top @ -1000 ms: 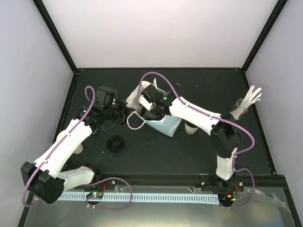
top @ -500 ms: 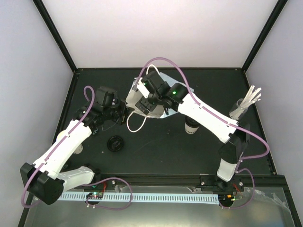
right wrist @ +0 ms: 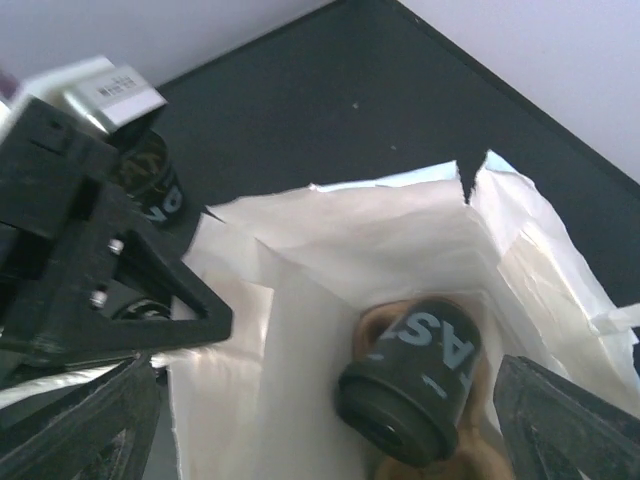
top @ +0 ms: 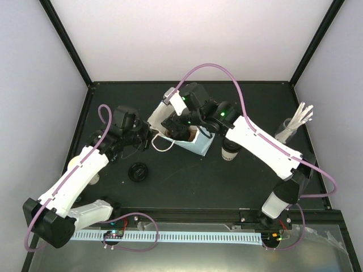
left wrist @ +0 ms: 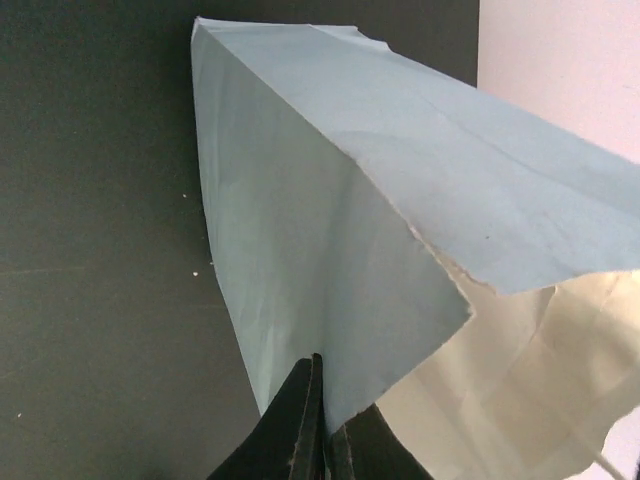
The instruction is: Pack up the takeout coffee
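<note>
One open light-blue paper bag (top: 199, 147) contains one brown pulp carrier (right wrist: 482, 460) holding one dark lettered cup (right wrist: 415, 375); one further cup (top: 228, 152) and one loose black lid (top: 138, 171) sit outside. The left gripper (left wrist: 322, 425) clenches the bag rim; the right gripper (top: 178, 128) hangs released above.

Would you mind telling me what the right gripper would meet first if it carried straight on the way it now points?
Most likely the dark cup in the brown carrier inside the open bag: the right gripper, jaws open, points into the bag's mouth. Depth is hard to judge.
</note>
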